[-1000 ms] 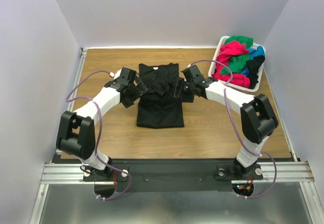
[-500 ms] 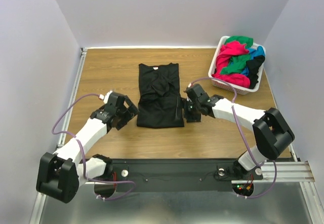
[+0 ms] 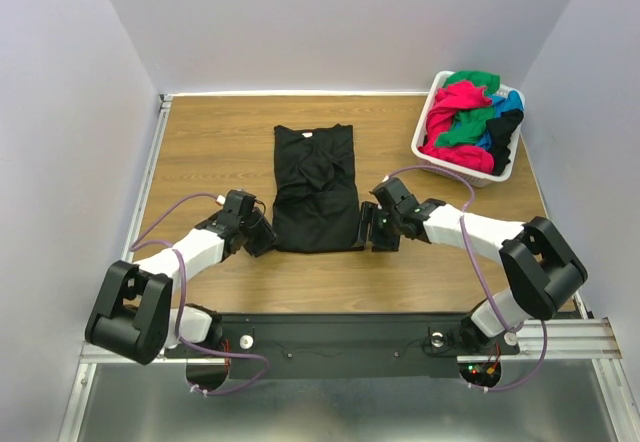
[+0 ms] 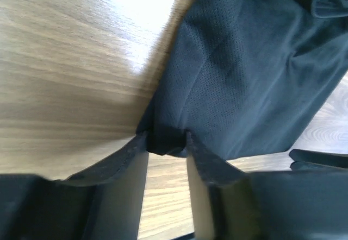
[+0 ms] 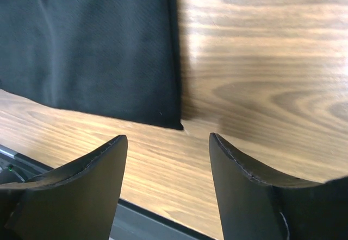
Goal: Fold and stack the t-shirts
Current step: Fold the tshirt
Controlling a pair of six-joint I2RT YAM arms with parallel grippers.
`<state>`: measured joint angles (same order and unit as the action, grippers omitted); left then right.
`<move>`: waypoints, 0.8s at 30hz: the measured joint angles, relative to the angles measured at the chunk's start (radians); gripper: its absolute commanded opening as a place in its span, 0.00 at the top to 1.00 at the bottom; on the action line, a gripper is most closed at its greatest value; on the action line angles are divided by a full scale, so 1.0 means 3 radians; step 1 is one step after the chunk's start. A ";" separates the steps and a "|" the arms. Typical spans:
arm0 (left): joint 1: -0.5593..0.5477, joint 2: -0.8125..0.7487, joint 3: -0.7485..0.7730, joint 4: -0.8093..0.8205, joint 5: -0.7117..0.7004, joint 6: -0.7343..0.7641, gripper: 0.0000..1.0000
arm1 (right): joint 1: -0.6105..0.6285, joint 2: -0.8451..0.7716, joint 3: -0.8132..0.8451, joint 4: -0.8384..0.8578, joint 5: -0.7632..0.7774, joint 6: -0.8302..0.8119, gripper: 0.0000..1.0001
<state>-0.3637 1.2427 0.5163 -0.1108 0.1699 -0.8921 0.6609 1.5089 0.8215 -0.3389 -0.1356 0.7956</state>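
At the left, the left tool [image 4: 166, 139] lies low on the wooden table [image 3: 210, 142]. Its fingers are narrowly apart with the near-left corner of the black t-shirt [image 3: 315, 187] between their tips; whether they pinch the cloth cannot be told. The shirt lies flat mid-table, folded into a long rectangle. The right tool [image 5: 167, 142] is released, fingers wide, at the shirt's near-right corner. At the far right, a white basket [image 3: 447, 169] holds pink-red [image 3: 455, 97], green [image 3: 475, 80], blue and black shirts.

The shirt [image 3: 315, 187] lies on the table [image 3: 210, 132] between the left gripper [image 3: 266, 241] and the right gripper [image 3: 367, 228], with the basket [image 3: 441, 167] beyond the right one.
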 measured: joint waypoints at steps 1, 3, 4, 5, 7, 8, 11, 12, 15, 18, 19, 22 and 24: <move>-0.0001 0.0032 0.0000 0.0022 0.0010 0.0008 0.67 | 0.0000 0.0011 0.0000 0.0033 -0.0011 0.0013 0.34; 0.0000 0.0085 0.0000 0.0048 0.0019 0.0015 0.69 | 0.0000 0.0050 0.0000 0.0067 -0.0019 0.0031 0.34; -0.0001 0.0099 0.0000 0.0057 0.0022 0.0013 0.71 | 0.0000 0.0078 0.0000 0.0085 -0.0023 0.0037 0.35; 0.0000 0.0106 -0.0001 0.0064 0.0022 0.0017 0.74 | 0.0000 0.0108 0.0000 0.0100 -0.0025 0.0042 0.36; 0.0000 0.0106 -0.0019 0.0092 0.0022 0.0017 0.80 | 0.0000 0.0161 0.0000 0.0125 -0.0037 0.0056 0.36; 0.0000 0.0106 -0.0046 0.0118 0.0022 0.0014 0.84 | -0.0001 0.0168 0.0000 0.0140 -0.0042 0.0057 0.40; 0.0000 0.0106 -0.0088 0.0167 0.0036 -0.0001 1.00 | 0.0000 0.0189 0.0000 0.0182 -0.0047 0.0076 0.51; 0.0000 0.0106 -0.0089 0.0174 0.0043 0.0001 1.00 | 0.0000 0.0207 0.0000 0.0202 -0.0047 0.0090 0.56; 0.0000 0.0107 -0.0094 0.0201 0.0050 0.0003 1.00 | -0.0001 0.0257 0.0000 0.0223 -0.0066 0.0107 0.73; 0.0000 0.0111 -0.0094 0.0207 0.0057 0.0005 1.00 | 0.0000 0.0291 -0.0003 0.0239 -0.0113 0.0114 0.99; 0.0001 0.0111 -0.0094 0.0207 0.0061 0.0008 1.00 | 0.0000 0.0291 -0.0010 0.0239 -0.0127 0.0130 1.00; 0.0001 0.0106 -0.0094 0.0197 0.0100 0.0029 1.00 | 0.0000 0.0280 -0.0033 0.0259 -0.0192 0.0128 1.00; 0.0000 0.0013 -0.0102 0.0099 0.0125 0.0047 1.00 | 0.0000 0.0170 -0.0120 0.0273 -0.0281 0.0132 1.00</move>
<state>-0.3637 1.2465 0.4858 -0.0811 0.2073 -0.8780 0.6609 1.5600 0.7856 -0.2569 -0.2199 0.8352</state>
